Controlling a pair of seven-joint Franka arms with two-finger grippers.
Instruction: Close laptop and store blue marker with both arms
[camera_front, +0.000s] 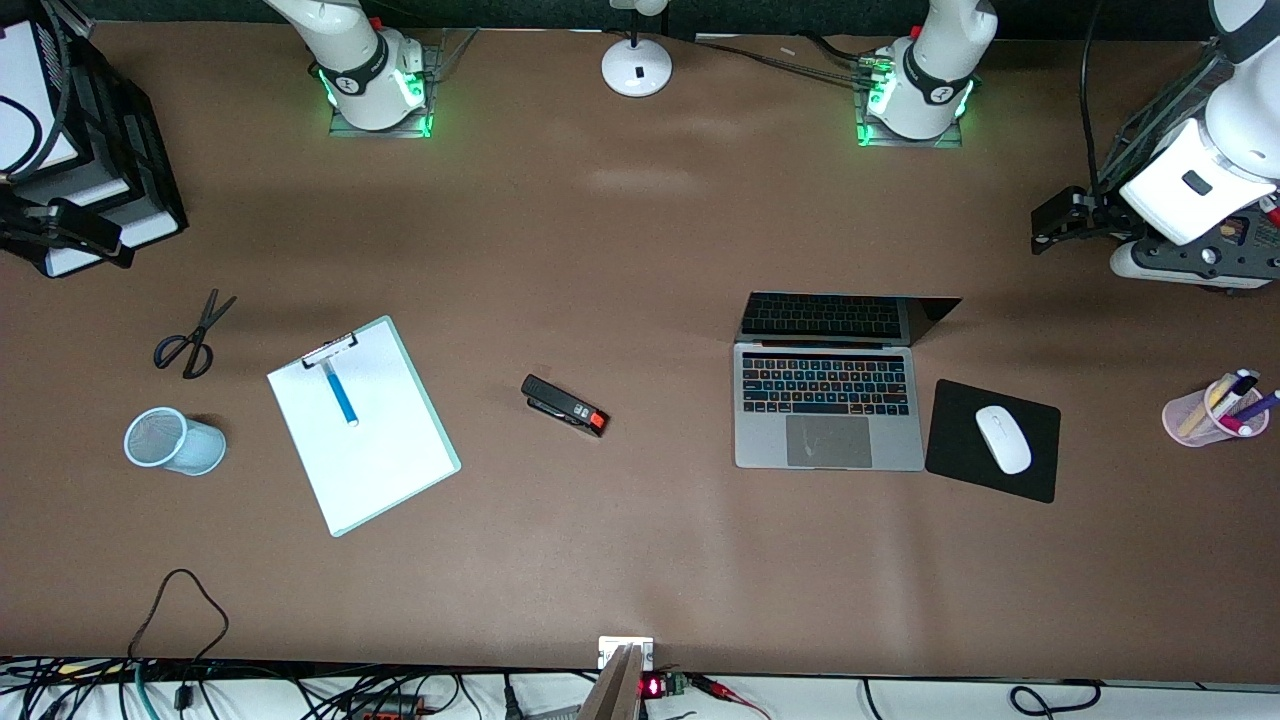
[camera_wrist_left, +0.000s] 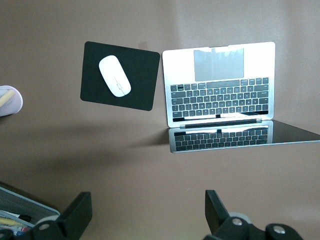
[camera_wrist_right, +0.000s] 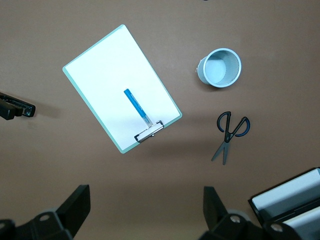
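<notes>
Your laptop (camera_front: 828, 410) stands open; the marker (camera_front: 340, 392) lies on the clipboard (camera_front: 362, 425). The wrist views show both grippers, left (camera_wrist_left: 147, 220) and right (camera_wrist_right: 145, 217), spread wide and empty.

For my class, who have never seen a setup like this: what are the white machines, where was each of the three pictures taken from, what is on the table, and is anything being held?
The white machines are two robot arms bolted to a brown table. The wide picture looks down from a high camera facing them. The other two come from cameras on the arms' wrists, looking past each arm's own gripper.

The left gripper hangs off to one side of the open laptop, which has a white mouse on a black pad beside it. The right gripper hangs off to one side of a clipboard with the blue marker lying on its paper. Also on the table: scissors, a mesh cup standing upright, a stapler and a pink cup of pens.

Both grippers are open and hold nothing.
</notes>
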